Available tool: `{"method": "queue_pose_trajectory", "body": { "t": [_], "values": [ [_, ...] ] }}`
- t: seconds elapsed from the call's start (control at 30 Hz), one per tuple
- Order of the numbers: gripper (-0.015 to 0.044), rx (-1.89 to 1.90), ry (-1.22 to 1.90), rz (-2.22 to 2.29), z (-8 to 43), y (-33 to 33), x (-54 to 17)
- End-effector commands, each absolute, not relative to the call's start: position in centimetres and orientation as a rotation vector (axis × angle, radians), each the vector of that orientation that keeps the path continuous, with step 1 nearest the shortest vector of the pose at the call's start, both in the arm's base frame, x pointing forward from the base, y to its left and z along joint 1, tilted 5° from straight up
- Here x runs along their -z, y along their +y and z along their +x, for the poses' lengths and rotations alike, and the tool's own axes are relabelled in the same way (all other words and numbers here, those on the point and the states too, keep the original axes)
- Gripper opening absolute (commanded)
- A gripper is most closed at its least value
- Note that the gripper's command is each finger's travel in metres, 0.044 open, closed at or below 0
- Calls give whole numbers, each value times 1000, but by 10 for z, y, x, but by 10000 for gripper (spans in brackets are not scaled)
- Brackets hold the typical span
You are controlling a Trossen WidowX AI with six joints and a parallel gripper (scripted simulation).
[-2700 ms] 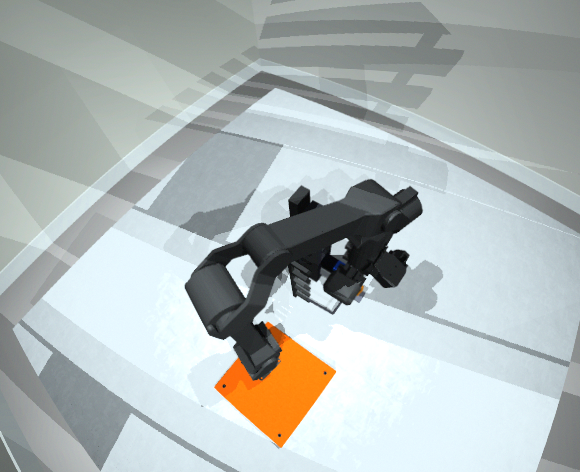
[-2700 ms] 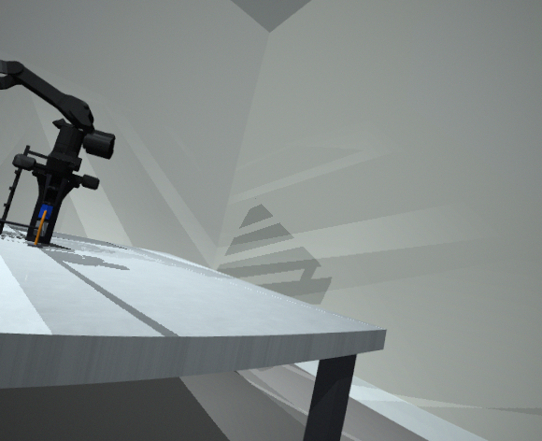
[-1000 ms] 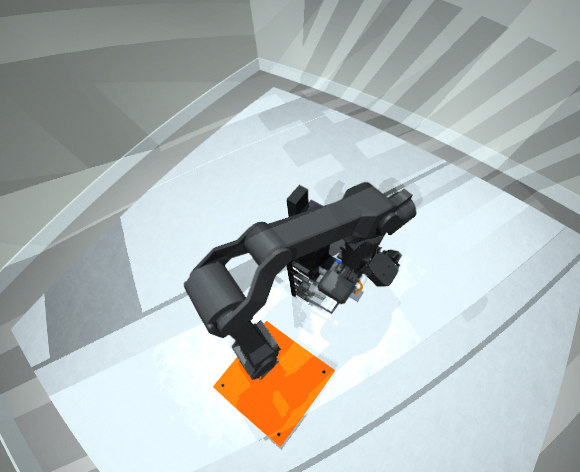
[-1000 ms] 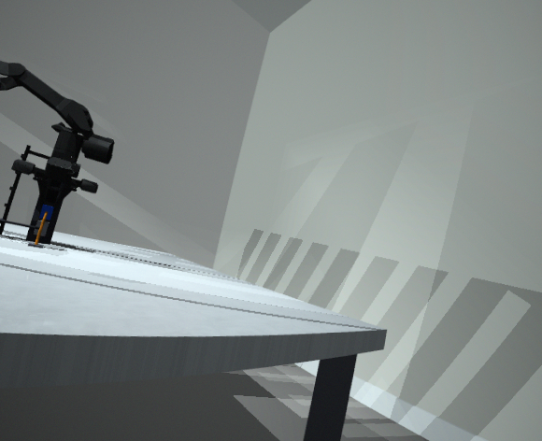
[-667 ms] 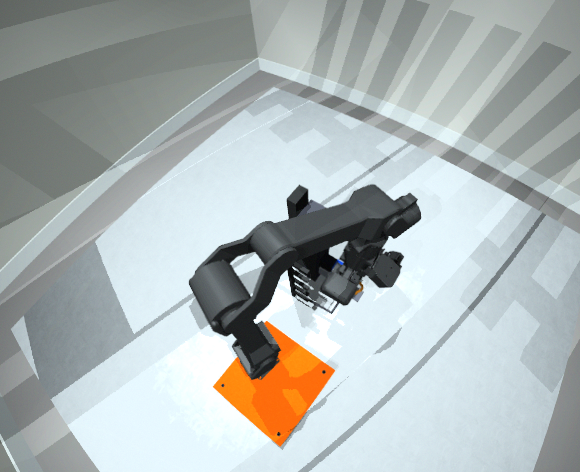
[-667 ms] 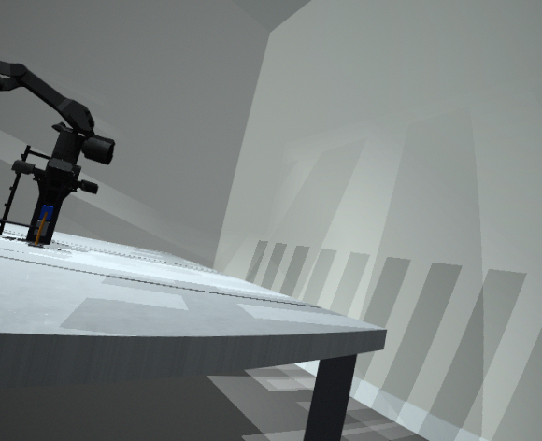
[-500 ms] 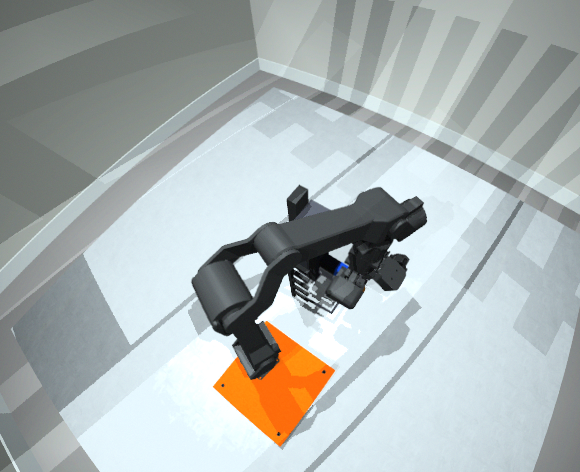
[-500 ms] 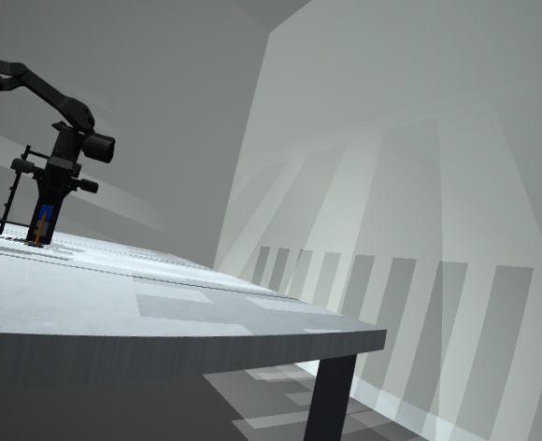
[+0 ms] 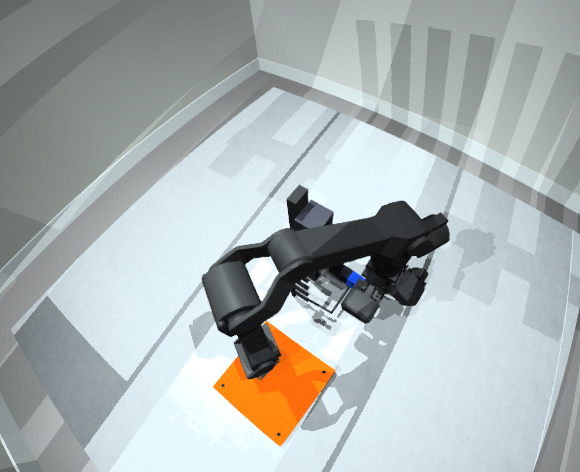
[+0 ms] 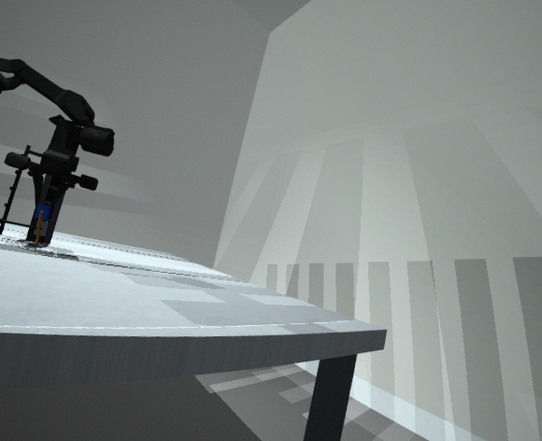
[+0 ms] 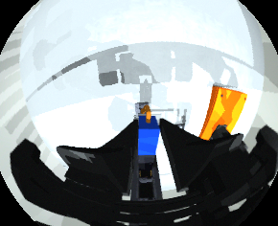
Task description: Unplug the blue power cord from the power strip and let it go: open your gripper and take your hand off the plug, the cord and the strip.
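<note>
On the table (image 10: 177, 303), near its far left, one gripper (image 10: 44, 222) clamps one blue plug (image 10: 42, 211), a small bright block with an orange cord (image 10: 37, 233) trailing down. One orange base plate (image 9: 275, 390) lies nearby.

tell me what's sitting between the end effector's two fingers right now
The blue plug, clamped between the end effector's dark fingers; the wrist view shows it best.

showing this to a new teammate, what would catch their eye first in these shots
The bright orange base plate under the black arm's foot, near the table's front edge in the top view. Next, the small blue plug pinched in the gripper, dead centre in the wrist view, low over the table.
</note>
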State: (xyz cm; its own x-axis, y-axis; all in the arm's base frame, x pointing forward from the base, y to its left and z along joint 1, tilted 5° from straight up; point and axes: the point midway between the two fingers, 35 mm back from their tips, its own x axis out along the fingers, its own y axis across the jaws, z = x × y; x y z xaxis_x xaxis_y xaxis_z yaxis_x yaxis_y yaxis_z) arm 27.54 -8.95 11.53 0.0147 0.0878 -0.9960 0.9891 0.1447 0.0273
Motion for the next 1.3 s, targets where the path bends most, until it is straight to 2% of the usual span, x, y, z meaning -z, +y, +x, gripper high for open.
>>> {"method": "queue_pose_trajectory", "body": {
  "t": [0.0,0.33,0.47,0.63,1.27],
  "values": [
    [79,1043,1305,1164,277,-86,-116],
    [341,1043,1306,1165,276,-81,-115],
    [440,1044,1304,1163,281,-104,-119],
    [440,1046,1301,1160,285,-141,-124],
    [440,1046,1301,1160,285,-141,-124]
  ]
}}
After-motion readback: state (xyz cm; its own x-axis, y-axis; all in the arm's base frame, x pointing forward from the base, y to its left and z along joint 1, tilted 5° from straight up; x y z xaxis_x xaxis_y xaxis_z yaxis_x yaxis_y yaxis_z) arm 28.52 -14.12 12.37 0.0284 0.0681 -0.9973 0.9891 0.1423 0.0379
